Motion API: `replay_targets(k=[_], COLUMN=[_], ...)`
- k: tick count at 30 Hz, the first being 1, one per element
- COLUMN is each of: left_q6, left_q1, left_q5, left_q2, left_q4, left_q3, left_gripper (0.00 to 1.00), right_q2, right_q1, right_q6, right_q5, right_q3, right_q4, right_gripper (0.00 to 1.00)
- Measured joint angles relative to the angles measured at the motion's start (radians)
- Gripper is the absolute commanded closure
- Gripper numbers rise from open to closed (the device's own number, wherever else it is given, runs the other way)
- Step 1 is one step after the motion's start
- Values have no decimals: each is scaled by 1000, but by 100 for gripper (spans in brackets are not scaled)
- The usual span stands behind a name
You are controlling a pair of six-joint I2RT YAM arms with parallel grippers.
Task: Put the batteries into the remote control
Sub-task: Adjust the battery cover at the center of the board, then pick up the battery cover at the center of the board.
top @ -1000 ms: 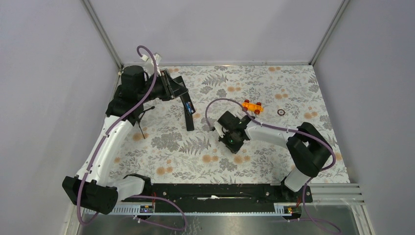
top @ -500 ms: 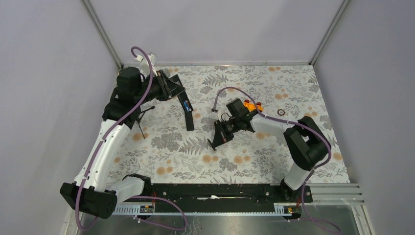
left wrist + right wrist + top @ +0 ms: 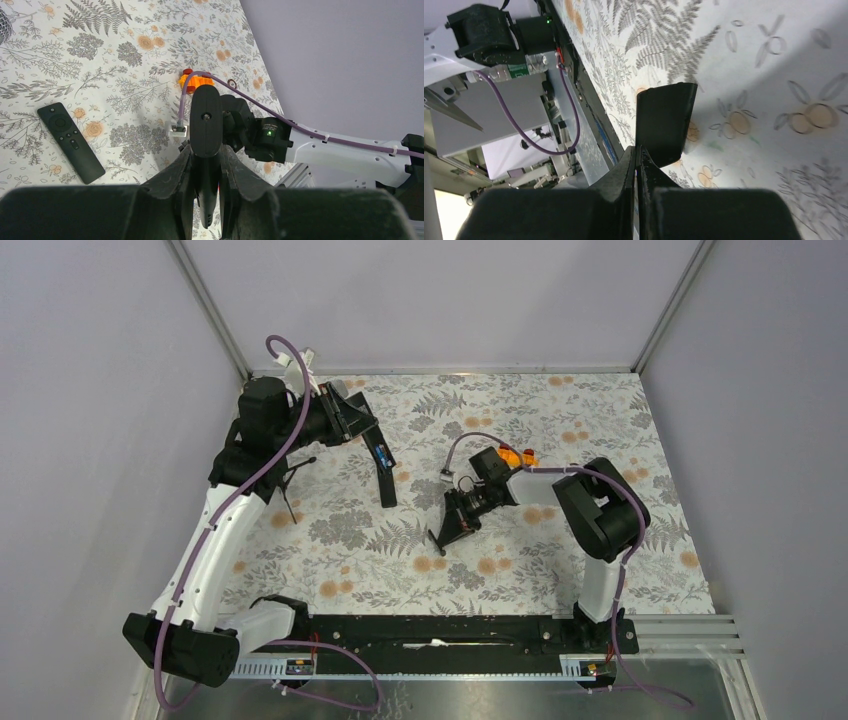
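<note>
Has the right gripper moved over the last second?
Yes. The right gripper, shut on the black cover, has shifted left, farther from the orange toy block, as its arm's elbow swung inward.

The left arm (image 3: 215, 530) reaches along the left edge of the surface toward its far left corner, with its pincer (image 3: 368, 440) closed on the remote control (image 3: 386, 478). The right arm (image 3: 600, 515) folds toward the middle, its pincer (image 3: 456, 521) pinching the cover (image 3: 665, 122).

White worktop (image 3: 540, 410) printed with grey ferns and orange blossoms; remote control (image 3: 205, 125) and battery cover (image 3: 666, 122) plain black; toy block (image 3: 197, 79) orange, knobs red.
</note>
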Motion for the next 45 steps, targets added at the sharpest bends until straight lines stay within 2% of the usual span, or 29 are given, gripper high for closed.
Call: replay_targets(k=[13, 15, 19, 26, 28, 31, 33, 35, 39, 43, 45], left_q6=[-8, -8, -9, -11, -11, -11, -11, -10, -7, -5, -5], left_q1=[0, 0, 0, 0, 0, 0, 0, 0, 0, 1, 2], left_q5=[0, 0, 0, 0, -1, -5, -10, -18, -34, -47, -50], left_q2=[3, 3, 3, 3, 3, 3, 3, 3, 3, 2, 1], left_q4=[0, 0, 0, 0, 0, 0, 0, 1, 1, 0, 1], left_q3=[0, 0, 0, 0, 0, 0, 0, 0, 0, 0, 0], left_gripper=[100, 100, 100, 100, 100, 100, 100, 100, 100, 100, 100], right_q2=[27, 35, 36, 14, -33, -150, -213, -251, -272, -292, -286], right_q1=[-103, -117, -138, -196, -205, -208, -206, -205, -204, -230, -225], right_q6=[-31, -30, -32, -40, -28, -6, -2, 8, 27, 151, 161], right_q5=[-14, -22, -13, 156, 224, 353, 423, 479, 520, 455, 455], right_q3=[24, 27, 28, 21, 14, 13, 23, 37, 40, -82, -91], right_q4=[-45, -45, -48, -74, -84, -101, -117, -132, -150, -29, -64], right_gripper=[100, 97, 85, 63, 48, 36, 14, 1, 0, 0, 0])
